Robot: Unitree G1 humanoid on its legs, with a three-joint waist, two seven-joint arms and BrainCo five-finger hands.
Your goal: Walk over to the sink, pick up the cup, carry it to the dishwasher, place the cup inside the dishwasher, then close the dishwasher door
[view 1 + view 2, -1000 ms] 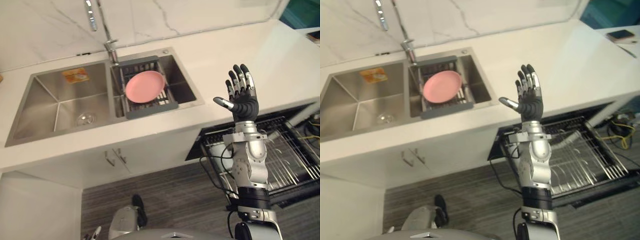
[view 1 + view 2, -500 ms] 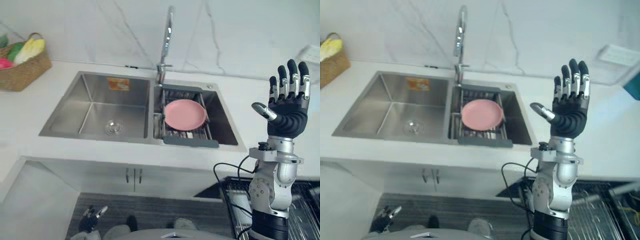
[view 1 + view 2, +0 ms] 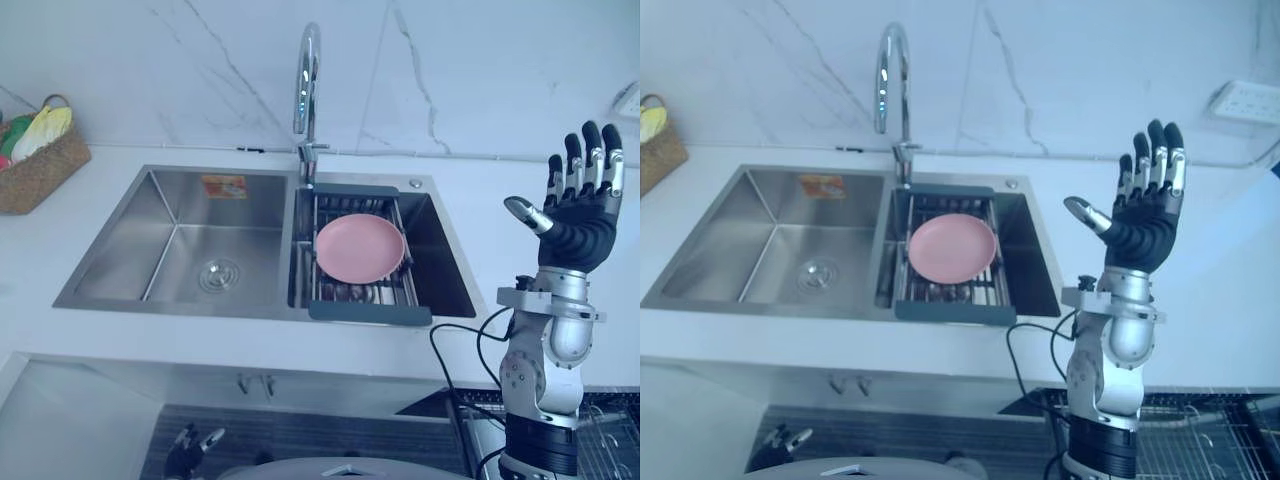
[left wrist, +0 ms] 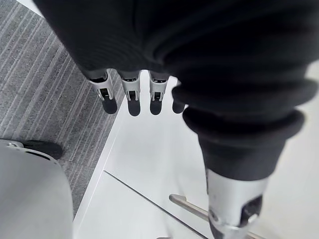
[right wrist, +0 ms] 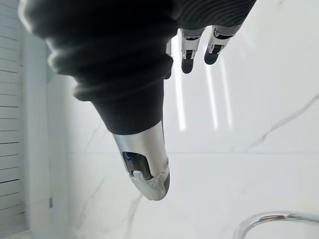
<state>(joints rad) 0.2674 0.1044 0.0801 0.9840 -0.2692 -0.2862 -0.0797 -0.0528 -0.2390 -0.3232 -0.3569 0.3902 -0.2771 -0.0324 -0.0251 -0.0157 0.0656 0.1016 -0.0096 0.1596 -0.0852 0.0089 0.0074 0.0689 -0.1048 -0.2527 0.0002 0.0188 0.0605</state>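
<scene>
view change: over the last second the whole picture swung. The sink was skewed in the upper left with the dishwasher rack plain at lower right, and now the sink sits square and central. This is camera motion; the things themselves have not shifted.
sink: double-bowl stainless steel sink (image 3: pixel 170 230) set in the white stone tabletop (image 3: pixel 200 335), with the tall chrome gooseneck faucet (image 3: pixel 305 80) at its back edge, between the bowls.
right bowl: grey slatted drain rack (image 3: pixel 370 313) spans it, and a round pink plate (image 3: pixel 360 247) lies on the rack.
left bowl: bare apart from the drain.
far left edge of tabletop: woven basket of vegetables (image 3: pixel 40 165), newly in view.
cup: location cannot be told. Dark shapes under the plate's near edge are too small to identify.
right hand (image 3: pixel 578 225): still raised over the tabletop's right side, fingers straight and spread, thumb out, holding nothing.
left hand (image 4: pixel 132 92): hangs low by the white cabinet front below the tabletop, fingers straight, empty.
dishwasher: wire dishwasher rack (image 3: pixel 1210 435) at lower right, below the tabletop's front edge, pulled out.
stage (judged): the walk to the sink is about finished and the pick-up has not begun.
next (judged): find the cup in the right bowl, then lower the right hand towards the rack.
risk: the plate covers much of the rack, so a reach may knock it.
</scene>
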